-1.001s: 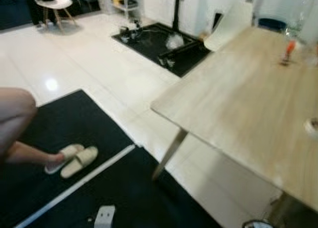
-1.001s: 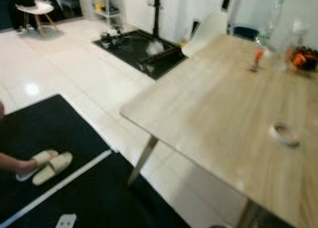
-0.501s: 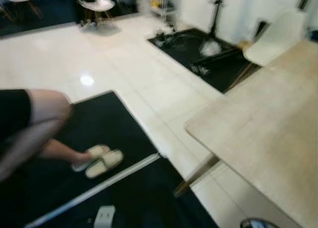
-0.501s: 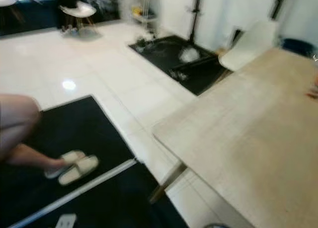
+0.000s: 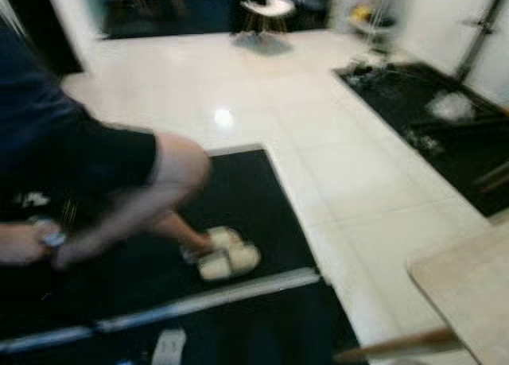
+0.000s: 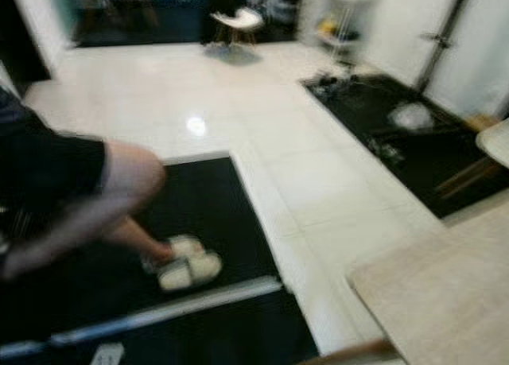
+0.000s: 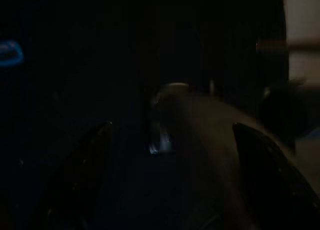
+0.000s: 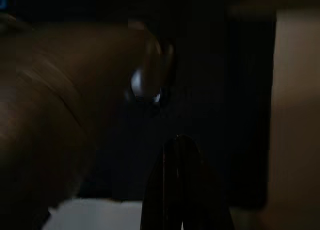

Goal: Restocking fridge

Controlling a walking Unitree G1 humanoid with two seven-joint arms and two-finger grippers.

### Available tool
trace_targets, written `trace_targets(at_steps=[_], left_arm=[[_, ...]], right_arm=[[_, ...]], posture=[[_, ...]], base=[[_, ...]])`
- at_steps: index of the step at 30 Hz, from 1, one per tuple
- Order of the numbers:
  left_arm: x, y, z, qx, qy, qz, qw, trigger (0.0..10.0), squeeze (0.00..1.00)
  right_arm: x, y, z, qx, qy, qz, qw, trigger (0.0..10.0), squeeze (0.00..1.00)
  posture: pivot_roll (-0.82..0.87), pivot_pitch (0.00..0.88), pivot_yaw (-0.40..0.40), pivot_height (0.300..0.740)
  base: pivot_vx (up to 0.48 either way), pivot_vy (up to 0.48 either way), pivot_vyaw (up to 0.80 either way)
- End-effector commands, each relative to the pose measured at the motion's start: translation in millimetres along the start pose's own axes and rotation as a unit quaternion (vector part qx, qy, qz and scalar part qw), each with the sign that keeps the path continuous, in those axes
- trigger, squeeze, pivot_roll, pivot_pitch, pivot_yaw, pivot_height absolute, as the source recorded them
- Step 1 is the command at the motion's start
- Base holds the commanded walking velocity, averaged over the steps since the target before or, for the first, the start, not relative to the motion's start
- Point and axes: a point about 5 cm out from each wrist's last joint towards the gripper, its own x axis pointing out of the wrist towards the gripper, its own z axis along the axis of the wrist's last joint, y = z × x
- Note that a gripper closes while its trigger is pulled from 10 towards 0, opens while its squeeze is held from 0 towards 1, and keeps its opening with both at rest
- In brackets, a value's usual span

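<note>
A home living space is indicated by glossy white floor tiles (image 5: 262,87); slippers (image 5: 227,254), a wooden table (image 6: 445,301) and a white chair (image 6: 237,19) are seen.

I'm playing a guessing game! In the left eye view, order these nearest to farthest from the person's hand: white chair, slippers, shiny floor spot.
From the person's hand:
1. Slippers, on the black mat nearby.
2. Shiny floor spot, on white tiles beyond.
3. White chair, far at the back.

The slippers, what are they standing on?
The pale slippers stand on a black mat laid over the white tiled floor. A person's foot is in one; the mat under them is covered.
</note>
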Motion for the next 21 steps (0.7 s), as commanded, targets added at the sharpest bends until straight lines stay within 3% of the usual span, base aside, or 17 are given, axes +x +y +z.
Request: trace_targets(at_steps=[1,9,21], left_arm=[[-2.4,-0.3,-14.4,-0.005,0.026,0.0,1.0,10.0,0.0],[-2.1,-0.7,-14.0,-0.006,0.026,0.0,1.0,10.0,0.0],[-1.8,-0.5,-12.8,-0.008,0.025,0.002,1.0,10.0,0.0]], right_arm=[[0.1,1.5,-2.9,-0.002,0.003,0.005,1.0,10.0,0.0],[-1.5,-4.2,-4.7,0.0,0.012,-0.028,1.0,10.0,0.0],[7.0,9.7,6.2,0.007,0.01,-0.005,1.0,10.0,0.0]], posture=[[0.0,0.0,-0.069,0.74],[0.0,0.0,-0.069,0.74],[0.0,0.0,-0.066,0.74]], base=[[0.262,0.0,0.8],[0.265,0.0,0.0],[0.264,0.0,-0.77]])
